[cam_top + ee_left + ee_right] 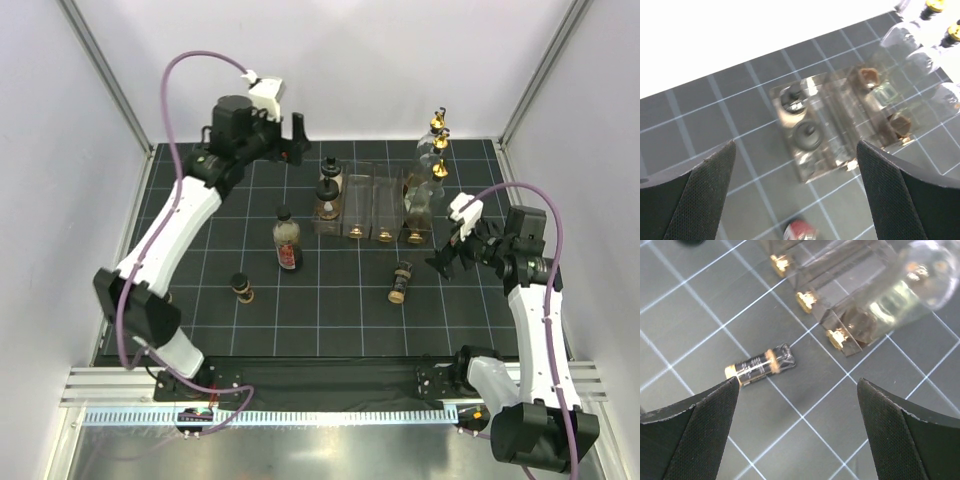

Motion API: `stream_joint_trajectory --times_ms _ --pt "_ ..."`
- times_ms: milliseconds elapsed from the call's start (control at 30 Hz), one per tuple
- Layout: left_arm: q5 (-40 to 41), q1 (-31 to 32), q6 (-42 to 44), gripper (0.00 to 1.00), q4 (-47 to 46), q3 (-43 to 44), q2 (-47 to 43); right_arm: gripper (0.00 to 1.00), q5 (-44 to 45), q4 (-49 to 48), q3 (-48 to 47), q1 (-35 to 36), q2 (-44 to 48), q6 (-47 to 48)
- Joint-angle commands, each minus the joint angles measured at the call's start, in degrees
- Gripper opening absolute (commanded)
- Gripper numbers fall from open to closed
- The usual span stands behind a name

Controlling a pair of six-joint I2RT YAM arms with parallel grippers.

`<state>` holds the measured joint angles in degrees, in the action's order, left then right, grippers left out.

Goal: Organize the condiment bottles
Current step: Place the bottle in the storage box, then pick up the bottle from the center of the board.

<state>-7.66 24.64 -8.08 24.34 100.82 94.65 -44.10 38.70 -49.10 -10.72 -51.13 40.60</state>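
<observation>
- Left hand [290, 142] — hangs over the back-left part of the counter [200, 230], just behind the left end of the clear compartment rack [372, 205]; fingers [710, 200] spread wide apart, nothing between them.
- Right hand [447, 258] — sits low over the right side of the counter, near the rack's near-right corner; jaws likewise wide apart, gripping nothing.
- In the rack's leftmost compartment: two short brown bottles with black caps [328, 192], upright, one behind the other.
- At the rack's right end: a tall clear bottle [420, 195], blurred in the right wrist view. It stands inside the last compartment.
- In the rack's rightmost compartment: a tight cluster of tall clear bottles with gold pourer spouts [438, 150], upright.
- At the near ends of the three right-hand compartments: small gold pieces [384, 236]. Too small to tell whether spouts or fittings.
- Left of the rack and apart from it: the red-labelled bottle [287, 243], black-capped, upright on the counter.
- Further toward the near-left, well apart from the rack: a small black-capped bottle [241, 289]. It is upright.
- In front of the rack's right half: a small dark bottle with gold bands [401, 282], on its side on the counter, near the right hand but not touching it.
</observation>
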Motion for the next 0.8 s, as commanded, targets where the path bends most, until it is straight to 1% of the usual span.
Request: stream_joint_trajectory --times_ms 0,67,167,200,267,300,333,433,533,633,667,700,733,767 --pt "2.91 -2.49 1.75 1.00 -1.40 -4.39 -8.06 1.00 -5.73 12.15 -4.76 -0.09 -0.37 19.02" --pt "3.61 -3.98 1.84 1.00 -1.40 -7.81 -12.18 1.00 -8.10 15.95 -6.17 -0.09 -1.94 23.89" --pt "5.28 -5.56 2.01 1.00 -1.31 -10.98 -17.11 1.00 -9.87 19.30 -7.41 0.78 -3.88 24.79" --pt "5.90 -6.01 2.10 1.00 -1.31 -13.34 -18.61 1.00 -10.13 21.66 -7.59 1.57 -5.02 26.71" --pt "7.21 -6.80 2.36 1.00 -1.22 -15.90 -21.25 1.00 -9.00 23.96 -7.24 4.11 -5.55 29.78" --pt "8.87 -6.98 3.15 1.00 -1.22 -18.52 -24.13 1.00 -8.03 25.01 -7.06 5.09 -5.82 31.28" --pt "9.85 -7.15 3.42 1.00 -1.31 -20.12 -25.47 1.00 -7.15 25.54 -6.71 6.05 -5.82 35.47" --pt "13.72 -7.50 4.82 1.00 -1.57 -25.57 -30.92 1.00 -3.72 26.08 -6.27 8.78 -6.96 40.68" --pt "16.88 -7.59 5.35 1.00 -1.66 -30.58 -35.67 1.00 -1.52 25.81 -8.46 10.72 -10.47 38.61" --pt "18.73 -7.77 5.35 1.00 -2.36 -36.01 -39.35 1.00 1.37 23.98 -8.73 16.23 -12.67 33.25" --pt "19.17 -7.77 5.35 1.00 -2.45 -37.17 -40.15 1.00 2.86 20.92 -7.60 17.74 -12.76 27.31" --pt "19.61 -7.77 5.26 1.00 -2.54 -38.23 -40.77 1.00 6.18 19.24 -6.80 19.23 -12.68 24.73" --pt "20.40 -7.86 5.18 1.00 -2.71 -39.46 -42.08 1.00 8.56 17.57 -5.93 22.55 -12.50 21.48" --pt "20.93 -7.94 5.18 1.00 -2.98 -41.38 -42.61 1.00 10.85 14.51 -4.44 24.06 -12.59 16.14"
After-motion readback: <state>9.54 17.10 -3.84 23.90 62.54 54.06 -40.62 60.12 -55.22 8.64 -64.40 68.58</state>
